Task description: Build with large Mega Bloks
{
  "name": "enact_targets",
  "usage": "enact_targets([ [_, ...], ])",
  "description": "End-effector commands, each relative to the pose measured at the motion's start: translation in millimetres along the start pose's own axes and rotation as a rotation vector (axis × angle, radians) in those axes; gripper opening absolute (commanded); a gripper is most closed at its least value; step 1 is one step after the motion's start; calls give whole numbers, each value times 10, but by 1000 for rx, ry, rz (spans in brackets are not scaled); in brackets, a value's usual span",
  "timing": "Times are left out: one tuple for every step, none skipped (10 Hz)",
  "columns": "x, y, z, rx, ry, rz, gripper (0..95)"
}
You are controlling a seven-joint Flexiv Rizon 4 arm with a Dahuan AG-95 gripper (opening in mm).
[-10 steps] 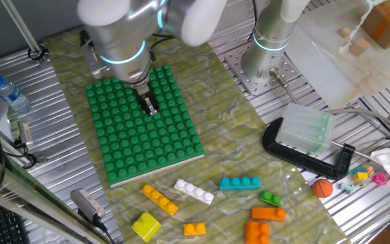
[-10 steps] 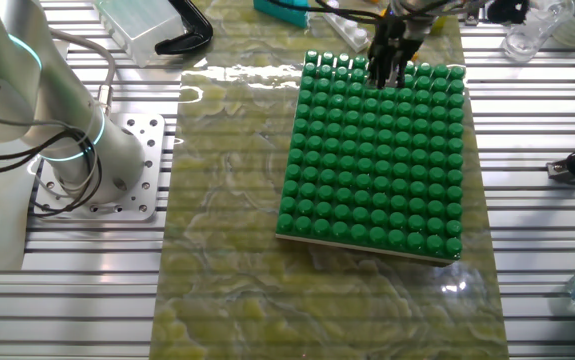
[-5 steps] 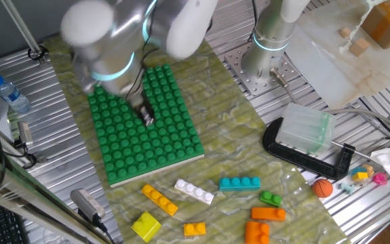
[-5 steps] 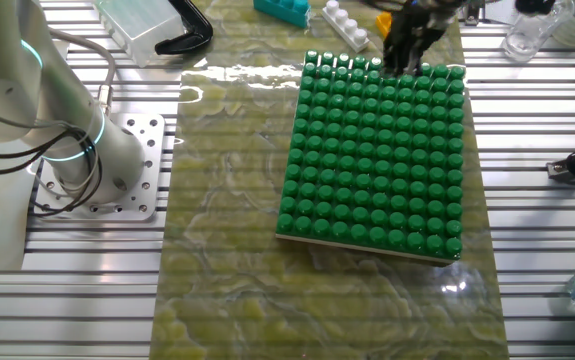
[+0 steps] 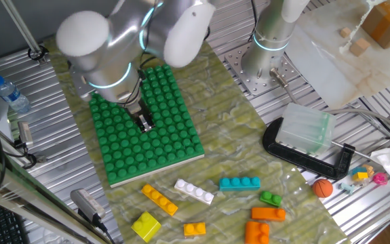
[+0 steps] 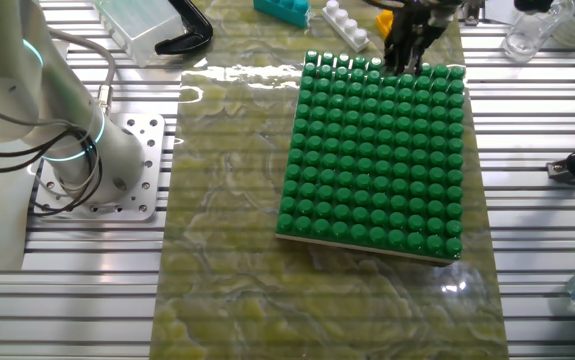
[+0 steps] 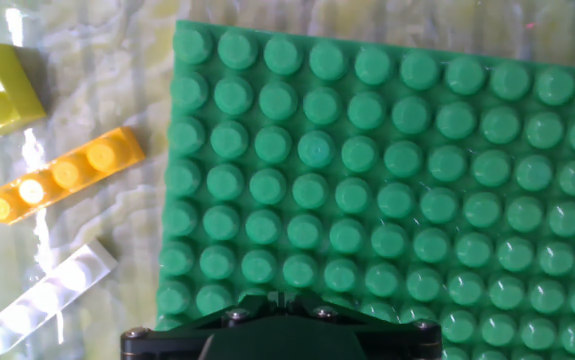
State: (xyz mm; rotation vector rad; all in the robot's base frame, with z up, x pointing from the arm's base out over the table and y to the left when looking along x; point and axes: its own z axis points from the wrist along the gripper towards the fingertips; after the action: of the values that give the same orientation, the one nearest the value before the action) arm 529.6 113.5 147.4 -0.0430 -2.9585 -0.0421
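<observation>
My gripper [image 5: 145, 123] hangs over the green studded baseplate [image 5: 157, 146], in its half nearer the loose bricks, with its fingers together and nothing between them. In the other fixed view the gripper [image 6: 405, 52] is at the baseplate's [image 6: 377, 170] far edge. The hand view looks down on the baseplate [image 7: 397, 180], with the gripper [image 7: 279, 298] at the bottom. Loose Mega Bloks lie in front of the plate: a long yellow one [image 5: 159, 200], a white one [image 5: 194, 191], a teal one [image 5: 239, 183], a small green one [image 5: 270, 198], orange ones [image 5: 268, 214] and a yellow square one [image 5: 146, 226].
A small orange ball [image 5: 323, 188] lies right of the bricks. A black clamp holding a clear box [image 5: 306, 132] sits to the right. A second arm's base [image 5: 269, 51] stands behind the mat. A water bottle [image 5: 10, 93] lies at the left.
The gripper has moved across the baseplate toward the edge nearest the loose bricks, still shut and holding nothing. The bricks have not moved.
</observation>
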Motion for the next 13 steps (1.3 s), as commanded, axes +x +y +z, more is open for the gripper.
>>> enact_targets([
  [-23, 5, 1, 5, -141, -31, 0],
  [-23, 5, 1, 27, -156, -6, 0],
  [-23, 5, 1, 34, -170, 5, 0],
  [-23, 5, 1, 36, -162, 15, 0],
  [-23, 5, 1, 35, -158, 18, 0],
  [-23, 5, 1, 30, -155, 13, 0],
  [-23, 5, 1, 29, -156, 16, 0],
  [-23, 5, 1, 30, -171, 25, 0],
  [-23, 5, 1, 31, -180, 44, 0],
  [-23, 5, 1, 30, -177, 56, 0],
  [-23, 5, 1, 29, -172, 53, 0],
  [-23, 5, 1, 31, -173, 49, 0],
  [-23, 5, 1, 31, -172, 54, 0],
])
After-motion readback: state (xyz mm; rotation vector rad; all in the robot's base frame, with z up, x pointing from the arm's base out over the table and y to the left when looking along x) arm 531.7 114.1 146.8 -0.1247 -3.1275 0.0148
